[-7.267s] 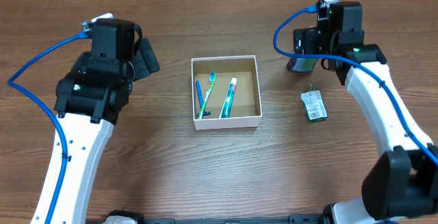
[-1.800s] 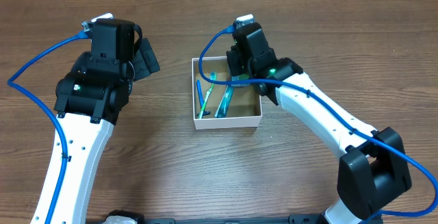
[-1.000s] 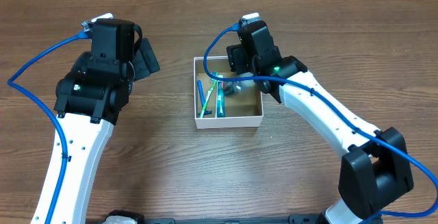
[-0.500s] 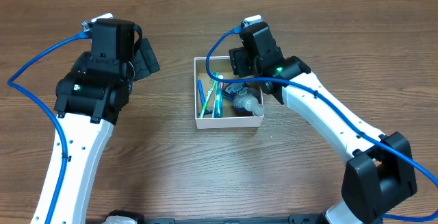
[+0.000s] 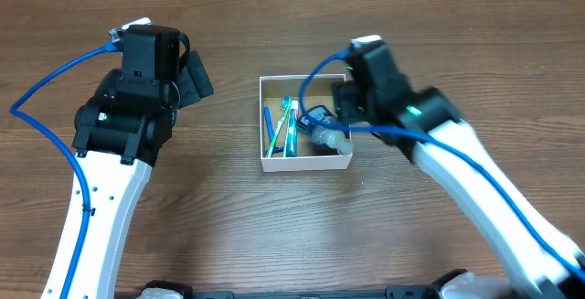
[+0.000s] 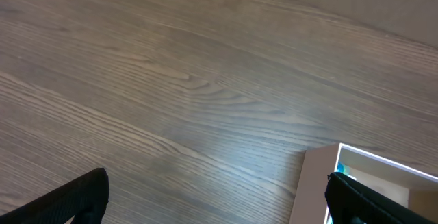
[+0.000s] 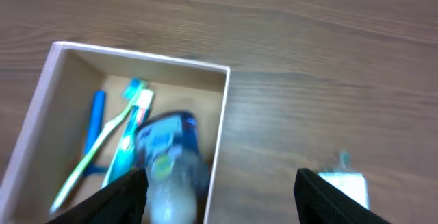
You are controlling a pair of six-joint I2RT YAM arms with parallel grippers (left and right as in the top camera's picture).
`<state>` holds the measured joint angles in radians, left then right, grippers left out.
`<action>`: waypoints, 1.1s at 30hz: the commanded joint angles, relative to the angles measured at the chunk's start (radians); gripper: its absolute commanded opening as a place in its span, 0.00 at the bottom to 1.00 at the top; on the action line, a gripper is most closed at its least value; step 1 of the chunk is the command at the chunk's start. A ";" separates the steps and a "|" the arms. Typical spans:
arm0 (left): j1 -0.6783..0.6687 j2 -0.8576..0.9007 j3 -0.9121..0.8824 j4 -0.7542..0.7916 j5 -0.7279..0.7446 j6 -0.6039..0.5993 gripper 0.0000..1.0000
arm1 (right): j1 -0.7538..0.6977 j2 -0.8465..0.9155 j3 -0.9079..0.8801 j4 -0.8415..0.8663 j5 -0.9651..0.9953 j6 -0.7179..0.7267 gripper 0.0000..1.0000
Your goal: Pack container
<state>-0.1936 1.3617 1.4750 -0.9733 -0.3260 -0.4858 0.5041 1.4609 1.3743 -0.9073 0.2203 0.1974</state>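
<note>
A box (image 5: 305, 161) sits mid-table (image 5: 228, 226). Inside it, a blue razor and a green toothbrush lie along the left wall, a toothpaste tube (image 5: 292, 131) is just beside them, and a bottle (image 5: 325, 135) lies on its side at the right. A packet (image 7: 344, 181) lies on the table right of the box, apart from it.

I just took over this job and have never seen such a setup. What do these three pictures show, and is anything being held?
Two robot arms work at a wooden table. One picture looks down from overhead; the others come from a camera on each wrist. The left end effector is open over bare wood, holding nothing. The right end effector, also open and empty, hovers at the edge of the container, which holds a green toothbrush, a toothpaste tube and a bottle. A white-and-green packet lies beside it.
</note>
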 commanded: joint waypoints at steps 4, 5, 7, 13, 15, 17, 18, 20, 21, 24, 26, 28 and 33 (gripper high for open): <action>0.004 0.007 0.011 0.002 -0.010 0.022 1.00 | 0.000 -0.095 0.019 -0.199 -0.135 0.034 0.71; 0.004 0.007 0.011 0.002 -0.010 0.022 1.00 | 0.000 -0.093 0.012 -0.224 -0.143 0.031 0.71; 0.004 0.007 0.011 0.002 -0.010 0.022 1.00 | 0.005 -0.093 -0.012 -0.237 -0.161 0.026 0.71; 0.004 0.007 0.011 0.002 -0.010 0.022 1.00 | 0.038 -0.093 -0.075 -0.231 -0.250 -0.014 0.71; 0.004 0.007 0.011 0.002 -0.010 0.022 1.00 | 0.059 -0.093 -0.086 -0.223 -0.251 -0.023 0.71; 0.004 0.007 0.011 0.002 -0.010 0.022 1.00 | 0.111 -0.093 -0.093 -0.210 -0.259 -0.053 0.72; 0.004 0.007 0.011 0.002 -0.010 0.022 1.00 | 0.127 -0.093 -0.093 -0.210 -0.258 -0.066 0.72; 0.004 0.007 0.011 0.002 -0.010 0.022 1.00 | 0.153 -0.093 -0.094 -0.211 -0.240 -0.075 0.72; 0.004 0.007 0.011 0.002 -0.010 0.022 1.00 | 0.164 -0.093 -0.097 -0.210 -0.222 -0.075 0.72; 0.004 0.007 0.011 0.002 -0.010 0.022 1.00 | 0.180 -0.092 -0.113 -0.202 -0.164 -0.075 0.68; 0.004 0.007 0.011 0.002 -0.010 0.022 1.00 | 0.180 -0.090 -0.138 -0.175 -0.130 -0.075 0.66; 0.004 0.007 0.011 0.002 -0.010 0.022 1.00 | 0.180 -0.090 -0.171 -0.134 -0.116 -0.078 0.65; 0.004 0.007 0.011 0.002 -0.010 0.022 1.00 | 0.180 -0.090 -0.275 0.018 -0.116 -0.141 0.64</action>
<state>-0.1936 1.3617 1.4750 -0.9733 -0.3260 -0.4862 0.6815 1.3682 1.1603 -0.9546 0.0750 0.1116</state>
